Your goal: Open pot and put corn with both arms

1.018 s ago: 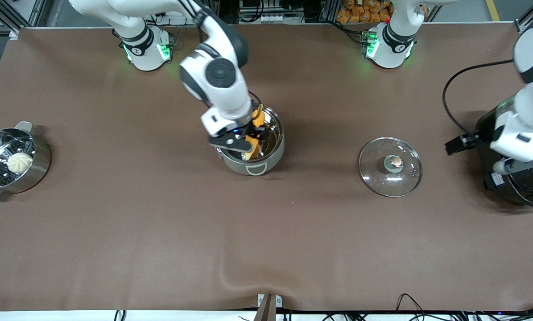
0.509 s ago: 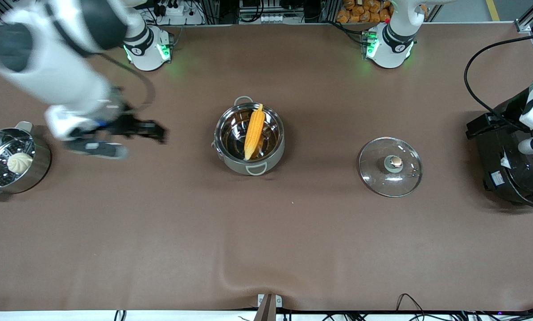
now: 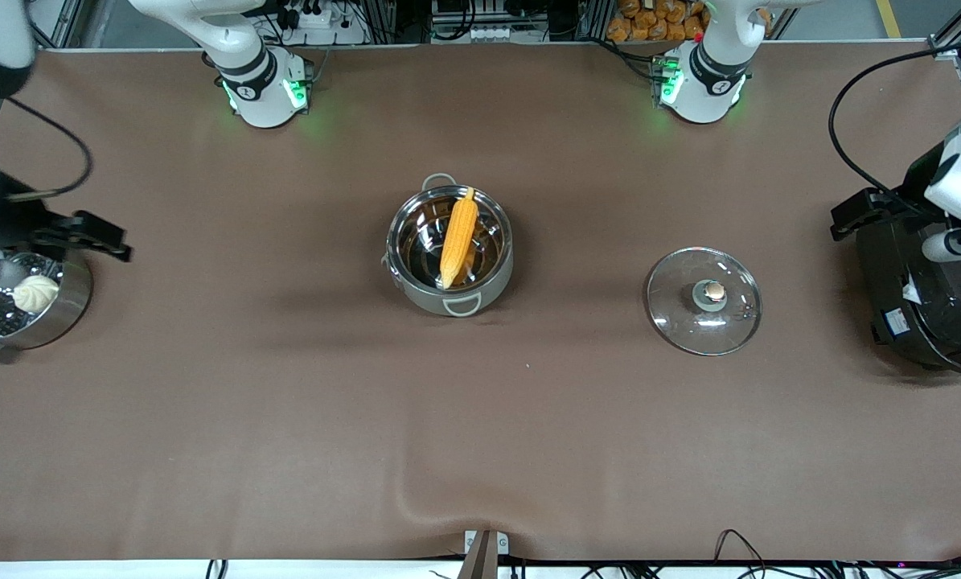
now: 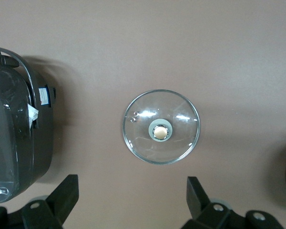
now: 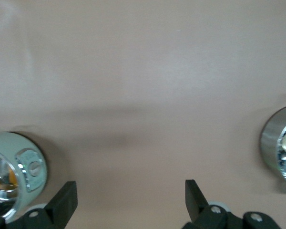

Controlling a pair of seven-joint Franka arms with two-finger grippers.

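Note:
The stainless-steel pot (image 3: 494, 283) stands uncovered at the table's middle. The yellow-orange corn (image 3: 457, 237) lies slanted in it, its tip leaning on the rim. The glass lid (image 3: 704, 300) with a tan knob lies flat on the table toward the left arm's end; it also shows in the left wrist view (image 4: 160, 126). My right gripper (image 3: 98, 237) is open and empty, up over the steamer pot's edge (image 5: 131, 200). My left gripper (image 3: 854, 215) is open and empty, up beside the rice cooker (image 4: 132, 198). The pot's wall (image 5: 31, 167) shows in the right wrist view.
A steel steamer pot (image 3: 74, 293) with a white bun (image 3: 35, 293) stands at the right arm's end. A large black rice cooker (image 3: 926, 314) stands at the left arm's end and shows in the left wrist view (image 4: 14, 143).
My right gripper let go of the corn in the pot and swung away to over the steamer pot. My left gripper shifted a little by the rice cooker.

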